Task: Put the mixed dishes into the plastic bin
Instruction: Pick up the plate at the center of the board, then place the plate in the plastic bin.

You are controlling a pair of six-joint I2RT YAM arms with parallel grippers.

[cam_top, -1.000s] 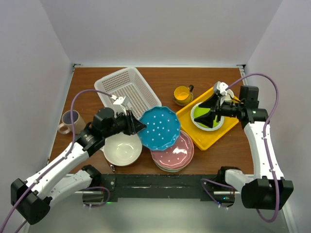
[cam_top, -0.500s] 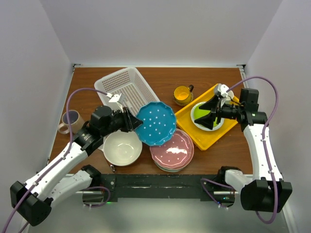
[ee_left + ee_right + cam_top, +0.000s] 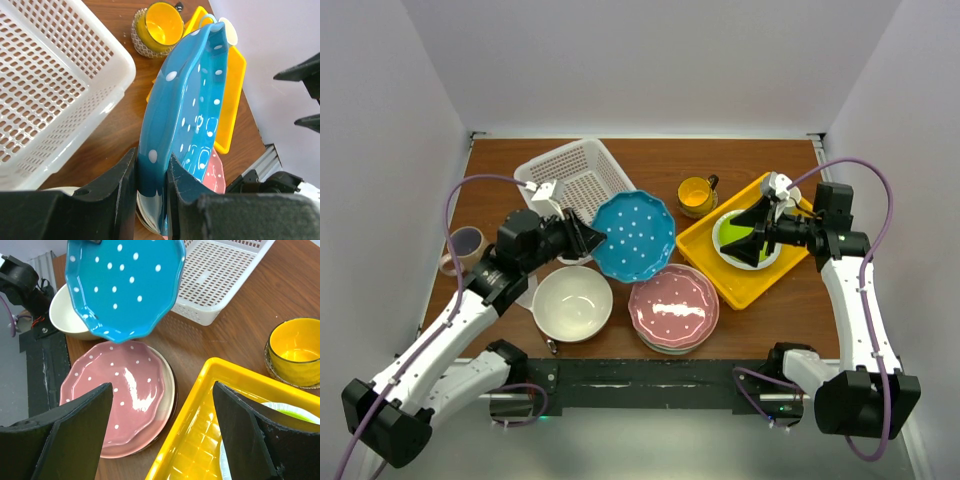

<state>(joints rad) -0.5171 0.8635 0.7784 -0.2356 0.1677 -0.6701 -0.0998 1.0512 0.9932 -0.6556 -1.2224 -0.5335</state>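
I have the left pincer clamped on the rim of the blue dotted plate, held nearly flat in the air just beside the plastic bin, I guess to clear its wall; my right pincer hangs apart, empty, above the yellow tray, out of the way

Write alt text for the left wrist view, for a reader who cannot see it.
The left fingers pinch the rim of a blue white-dotted plate, seen nearly edge-on. A white plastic bin sits to its left, a yellow mug beyond.
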